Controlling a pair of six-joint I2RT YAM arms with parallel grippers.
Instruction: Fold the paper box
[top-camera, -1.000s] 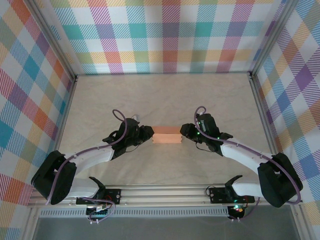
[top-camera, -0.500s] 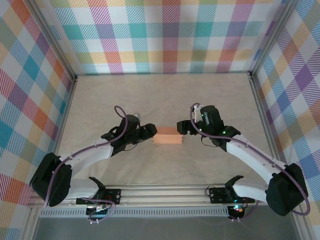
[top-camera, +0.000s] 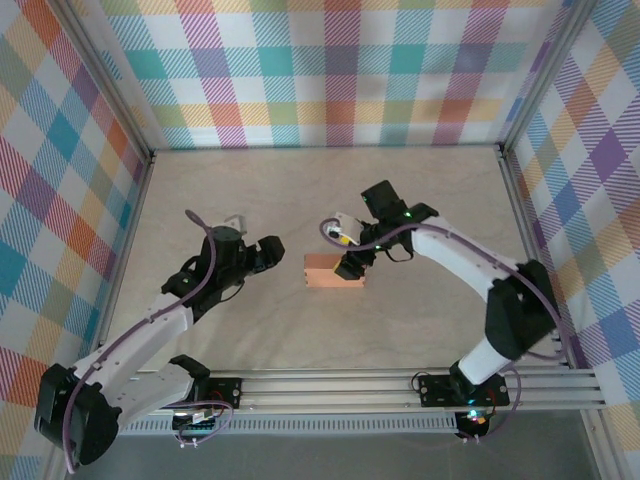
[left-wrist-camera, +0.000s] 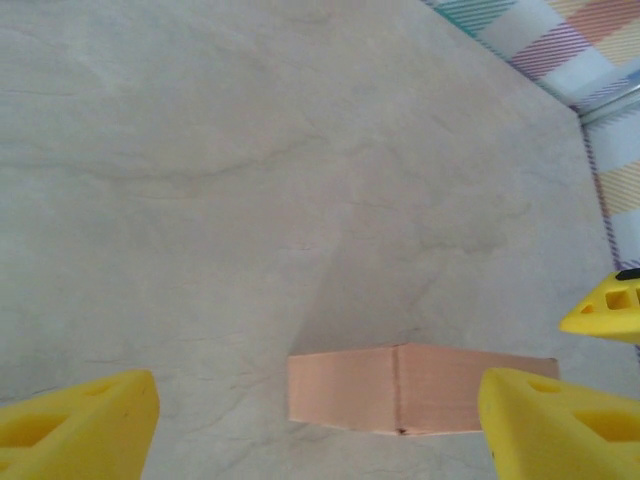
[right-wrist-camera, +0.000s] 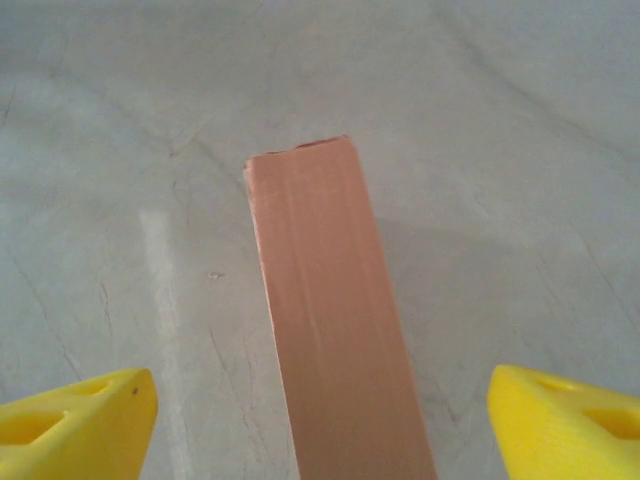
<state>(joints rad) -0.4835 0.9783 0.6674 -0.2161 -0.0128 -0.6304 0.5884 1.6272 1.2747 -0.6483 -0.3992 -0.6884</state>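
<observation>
Left gripper (top-camera: 270, 246) and right gripper (top-camera: 348, 263) both gape, the paper box (top-camera: 322, 273) lying free, seemingly closed.

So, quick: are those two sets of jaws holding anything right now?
Left gripper: open, holding nothing.
Right gripper: open over the paper box, not gripping it.

In the top view, the right gripper (top-camera: 347, 258) covers the right end of the paper box (top-camera: 322, 273).
</observation>
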